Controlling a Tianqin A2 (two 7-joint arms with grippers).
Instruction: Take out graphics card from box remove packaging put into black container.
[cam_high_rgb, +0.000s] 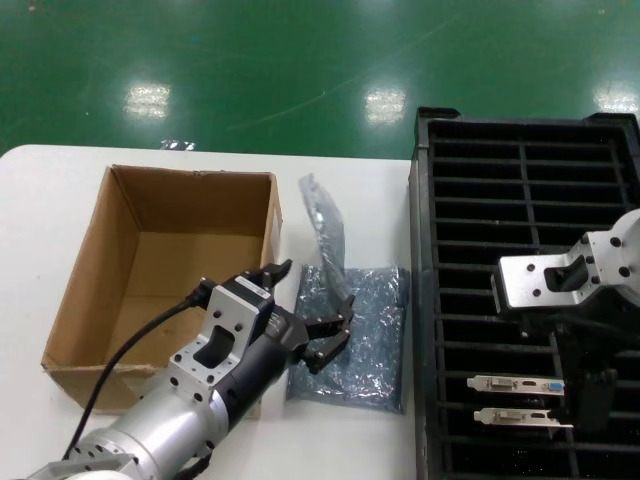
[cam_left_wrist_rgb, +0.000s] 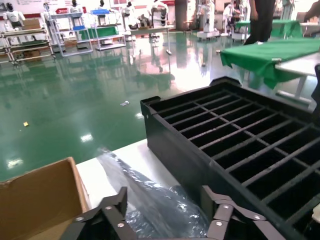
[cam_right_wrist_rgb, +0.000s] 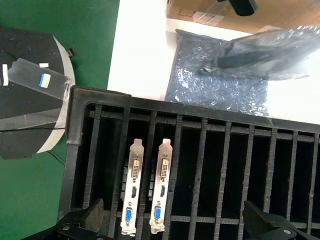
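The brown box (cam_high_rgb: 100, 300) stands open at the left, nothing showing inside. Two graphics cards (cam_high_rgb: 515, 384) (cam_right_wrist_rgb: 133, 187) stand in slots of the black container (cam_high_rgb: 520, 190) (cam_left_wrist_rgb: 210, 145) (cam_right_wrist_rgb: 225, 150), their silver brackets up. My right gripper (cam_high_rgb: 592, 392) (cam_right_wrist_rgb: 175, 222) hovers open above them, holding nothing. The packaging (cam_high_rgb: 324, 228) (cam_left_wrist_rgb: 150, 200) (cam_right_wrist_rgb: 272, 50), a crinkled grey-silver bag, rises beside the box and runs between the spread fingers of my open left gripper (cam_high_rgb: 315, 300) (cam_left_wrist_rgb: 164, 200).
A flatter bluish bag (cam_high_rgb: 365, 350) (cam_right_wrist_rgb: 215, 85) lies on the white table (cam_high_rgb: 40, 220) between the box and the container. The box's white label (cam_right_wrist_rgb: 202, 18) faces the container. Green floor lies beyond the table's far edge.
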